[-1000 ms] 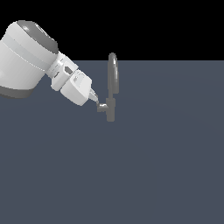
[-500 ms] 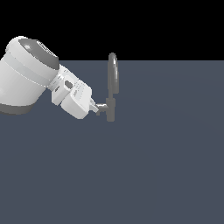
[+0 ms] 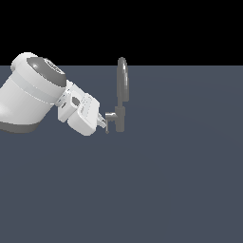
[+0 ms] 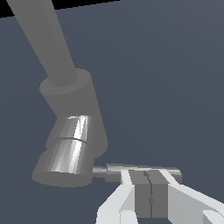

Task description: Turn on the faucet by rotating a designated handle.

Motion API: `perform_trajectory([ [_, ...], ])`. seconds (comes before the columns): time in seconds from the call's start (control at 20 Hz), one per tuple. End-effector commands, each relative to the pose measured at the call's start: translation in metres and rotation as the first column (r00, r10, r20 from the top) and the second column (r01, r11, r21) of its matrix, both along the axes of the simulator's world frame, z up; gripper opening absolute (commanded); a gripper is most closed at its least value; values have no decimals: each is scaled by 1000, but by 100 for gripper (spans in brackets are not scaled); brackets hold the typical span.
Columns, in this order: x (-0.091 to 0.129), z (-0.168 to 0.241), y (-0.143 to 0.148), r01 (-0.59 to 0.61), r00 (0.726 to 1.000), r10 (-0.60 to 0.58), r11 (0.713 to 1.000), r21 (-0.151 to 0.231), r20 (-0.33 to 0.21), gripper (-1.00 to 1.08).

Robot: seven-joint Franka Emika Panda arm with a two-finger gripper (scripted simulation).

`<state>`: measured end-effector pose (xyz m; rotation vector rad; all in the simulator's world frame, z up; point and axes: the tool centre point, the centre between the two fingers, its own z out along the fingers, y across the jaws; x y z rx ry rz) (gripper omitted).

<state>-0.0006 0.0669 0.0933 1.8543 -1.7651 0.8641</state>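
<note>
Arm (image 3: 33, 95) comes first by size: its thick white link fills the exterior view's left and slants downward toward the right, tapering through the wrist to the gripper (image 3: 105, 124), which points at the faucet (image 3: 121, 97). That faucet stands on the flat grey-blue floor (image 3: 180, 180) near the middle of the exterior view, a short upright cylinder with a tall, narrow arched spout rising from it. From the body a short horizontal stub reaches toward the exterior view's left and ends in the handle (image 3: 107, 124), a thin flat lever that hangs down just at the fingertips. In the wrist view the gripper (image 4: 150, 188) shows its two pale fingers (image 4: 117, 197) pressed together, pads meeting along a thin seam with nothing held between them. The handle (image 4: 140, 168) lies as a flat bar right against those fingertips, joined to the shiny stub of the faucet (image 4: 72, 131).
</note>
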Motion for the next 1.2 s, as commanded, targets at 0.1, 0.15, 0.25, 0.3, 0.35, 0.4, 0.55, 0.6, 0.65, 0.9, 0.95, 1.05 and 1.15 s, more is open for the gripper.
perform_trajectory([
  [0.1,-7,-39,-13,20,999,-20,1000,-15,-33,-100],
  [0.15,-7,-39,-13,20,999,-20,1000,-15,-33,-100],
  [0.25,5,-13,0,-2,1000,2,1000,-11,8,-100],
  [0.3,7,-16,0,-1,1000,1,1000,-11,6,-100],
  [0.35,9,-19,-1,1,1000,-1,1000,-11,3,-100],
  [0.4,10,-23,-1,2,1000,-2,1000,-12,1,-100],
  [0.55,16,-33,-3,6,1000,-6,1000,-12,-7,-100],
  [0.6,18,-36,-3,7,1000,-8,1000,-13,-9,-100],
  [0.65,20,-40,-4,9,1000,-9,1000,-13,-12,-100],
  [0.9,28,-56,-7,15,1000,-16,1000,-14,-24,-100],
  [0.95,30,-59,-7,17,1000,-17,1000,-15,-26,-100],
  [1.05,33,-66,-8,19,999,-20,1000,-15,-31,-100],
  [1.15,35,-69,-8,20,999,-21,1000,-16,-33,-100],
])
